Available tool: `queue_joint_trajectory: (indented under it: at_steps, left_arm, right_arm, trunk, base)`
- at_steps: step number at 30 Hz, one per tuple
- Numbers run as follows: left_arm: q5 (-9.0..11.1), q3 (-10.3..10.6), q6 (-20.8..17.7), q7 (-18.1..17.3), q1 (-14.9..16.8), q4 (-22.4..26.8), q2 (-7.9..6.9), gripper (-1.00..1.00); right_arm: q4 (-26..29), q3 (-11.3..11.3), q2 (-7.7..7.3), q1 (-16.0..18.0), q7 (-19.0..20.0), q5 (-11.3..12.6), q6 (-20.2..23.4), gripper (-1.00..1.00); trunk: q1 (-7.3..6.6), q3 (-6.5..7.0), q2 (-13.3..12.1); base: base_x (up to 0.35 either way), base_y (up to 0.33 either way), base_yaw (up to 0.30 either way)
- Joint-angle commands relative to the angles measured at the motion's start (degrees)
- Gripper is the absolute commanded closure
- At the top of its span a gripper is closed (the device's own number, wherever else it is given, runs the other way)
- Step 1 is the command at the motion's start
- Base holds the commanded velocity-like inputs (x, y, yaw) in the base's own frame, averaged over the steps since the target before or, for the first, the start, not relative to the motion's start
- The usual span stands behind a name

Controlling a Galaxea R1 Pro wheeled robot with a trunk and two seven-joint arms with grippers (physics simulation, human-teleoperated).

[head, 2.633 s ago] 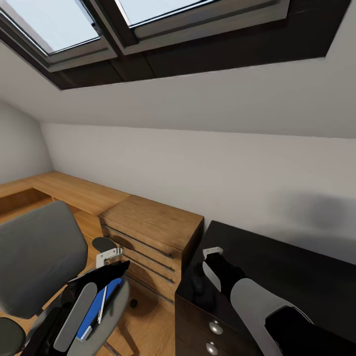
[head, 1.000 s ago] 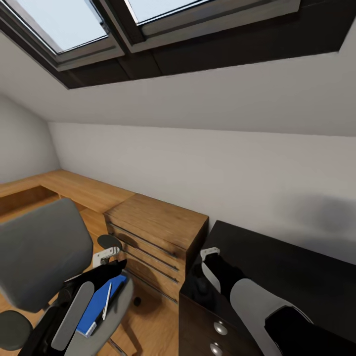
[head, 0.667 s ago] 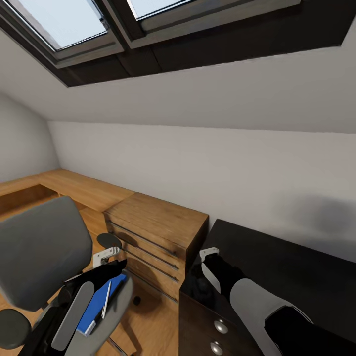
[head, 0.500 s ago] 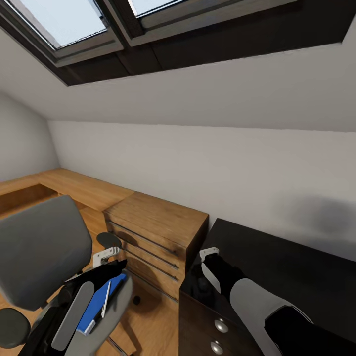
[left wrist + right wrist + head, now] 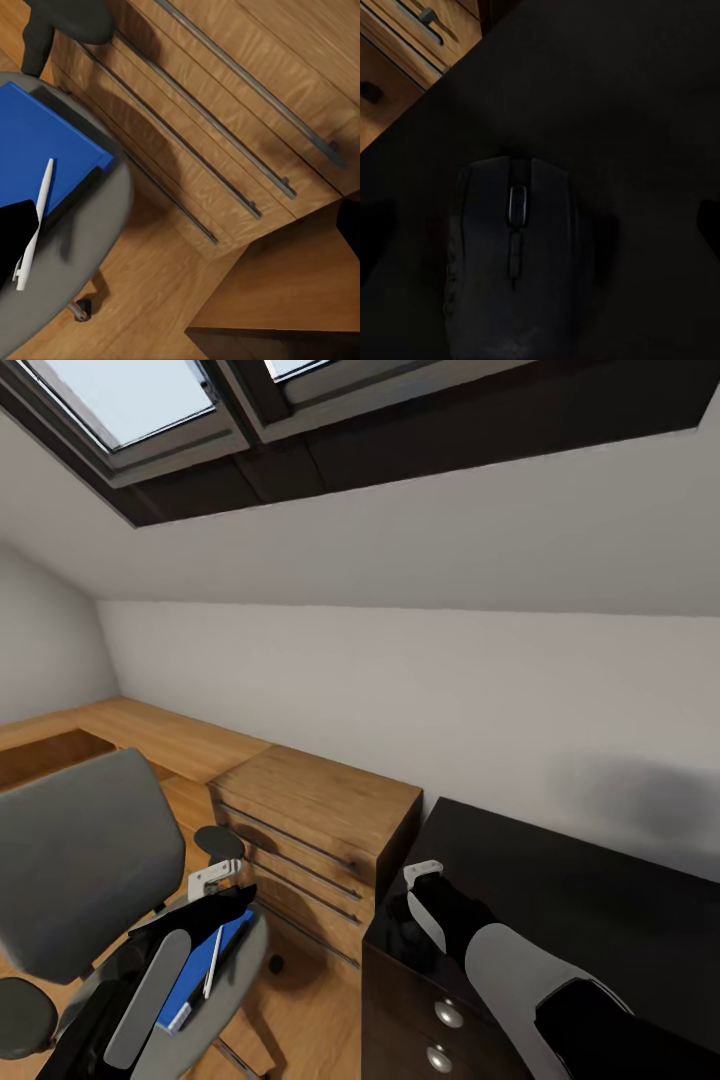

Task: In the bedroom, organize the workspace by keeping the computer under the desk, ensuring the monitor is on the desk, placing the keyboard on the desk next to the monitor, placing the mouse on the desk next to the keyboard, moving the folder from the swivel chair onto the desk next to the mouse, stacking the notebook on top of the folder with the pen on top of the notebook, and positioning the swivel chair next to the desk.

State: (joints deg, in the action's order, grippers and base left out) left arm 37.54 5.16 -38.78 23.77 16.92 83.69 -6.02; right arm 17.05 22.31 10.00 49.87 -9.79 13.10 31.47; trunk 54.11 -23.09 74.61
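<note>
The grey swivel chair (image 5: 80, 870) stands at the lower left. On its seat lies a flat blue item (image 5: 45, 150), notebook or folder, I cannot tell which, with a dark layer under its edge. A white pen (image 5: 36, 222) rests on it. My left gripper (image 5: 235, 905) hangs open just above this stack, one finger (image 5: 16, 236) beside the pen. Over the black desk (image 5: 580, 900), my right gripper (image 5: 540, 232) is open and straddles the black mouse (image 5: 514, 262), which lies on the desk near its left edge.
A wooden drawer cabinet (image 5: 310, 830) stands between chair and desk, close to both. A low wooden counter (image 5: 150, 735) runs along the left wall. The desk front has drawers with round knobs (image 5: 447, 1015). A sloped ceiling with skylights rises above.
The whole view has drifted a little, so the camera moved. Both arms keep their places over the chair seat and the desk; the mouse, pen and blue item lie as before.
</note>
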Motion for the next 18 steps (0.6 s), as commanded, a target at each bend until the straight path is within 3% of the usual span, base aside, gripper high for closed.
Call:
queue_joint_trajectory:
  at_steps: [1,9,18]
  left_arm:
    - [0.60,0.12,-0.06,0.58,0.04,0.07,-0.07,-1.00]
    - [0.65,-0.02,-0.06,0.62,0.04,0.07,-0.15,-1.00]
    - [0.73,-1.46,-0.15,0.58,0.04,0.07,-0.13,-1.00]
  right_arm:
    - [0.03,0.36,0.00,0.05,-0.49,0.61,0.22,-1.00]
    - [0.01,0.51,0.00,0.07,-0.41,0.61,0.24,-1.00]
    - [0.00,1.28,0.00,0.08,-0.40,0.61,0.26,-1.00]
  trunk:
    - [0.00,-0.07,0.04]
    - [0.00,-0.07,0.04]
    - [0.00,-0.07,0.04]
  base:
    - [0.000,0.000,0.000]
    - [0.000,0.000,0.000]
    - [-0.142,0.000,0.000]
